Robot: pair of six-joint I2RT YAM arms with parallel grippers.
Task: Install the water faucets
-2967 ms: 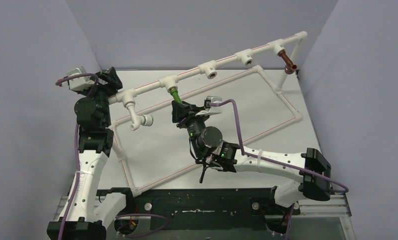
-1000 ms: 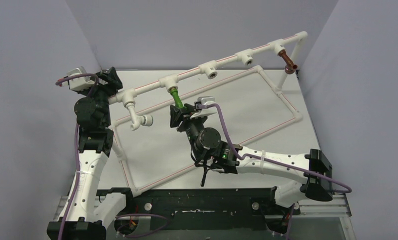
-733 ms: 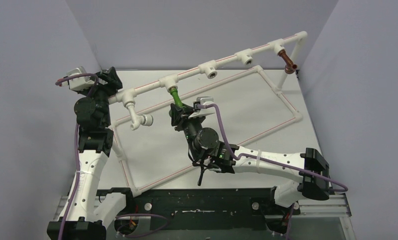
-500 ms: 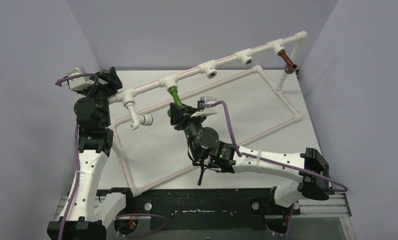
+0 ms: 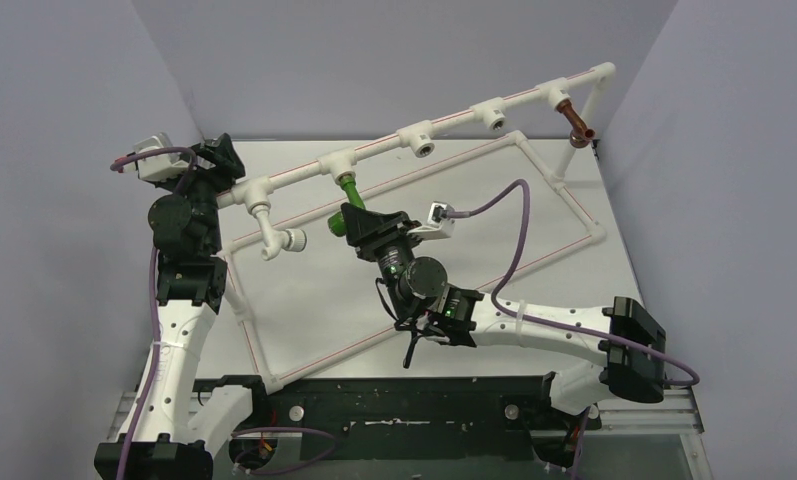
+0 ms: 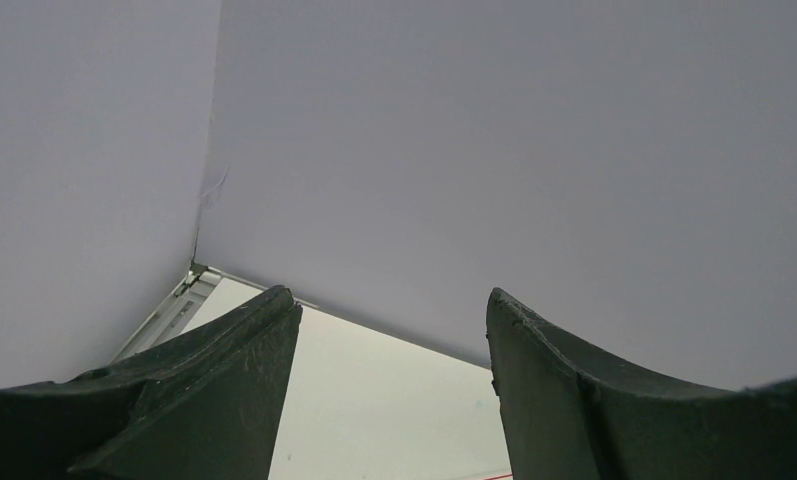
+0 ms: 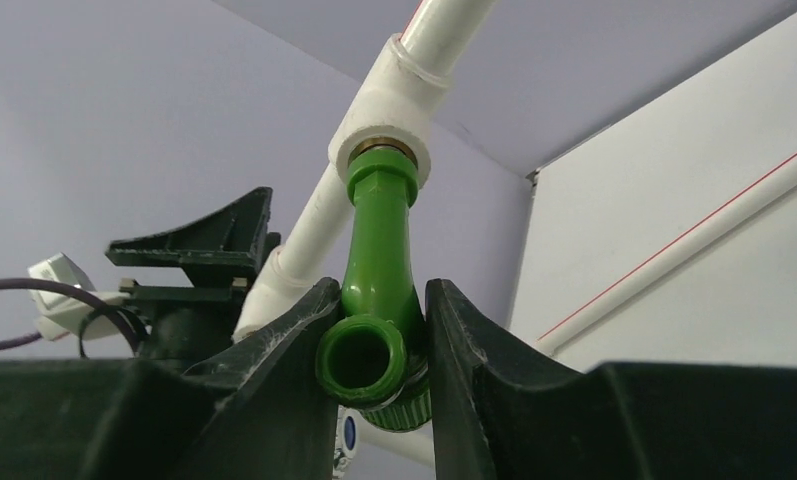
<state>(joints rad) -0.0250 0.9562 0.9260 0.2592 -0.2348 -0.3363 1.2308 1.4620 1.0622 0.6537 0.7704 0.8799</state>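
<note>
One green faucet (image 7: 379,235) clamped in right gripper (image 7: 381,292), one brown faucet (image 5: 578,122) mounted, left gripper (image 6: 391,300) agape.

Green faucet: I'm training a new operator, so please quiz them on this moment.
1. True or false: the right gripper is shut on the green faucet.
2. The left gripper holds: A) a cable, B) nothing, C) a white elbow.
3. In the top view, how many empty tee sockets lie between the green faucet and the reddish-brown faucet?
Key: 1 true; 2 B; 3 two.
</note>
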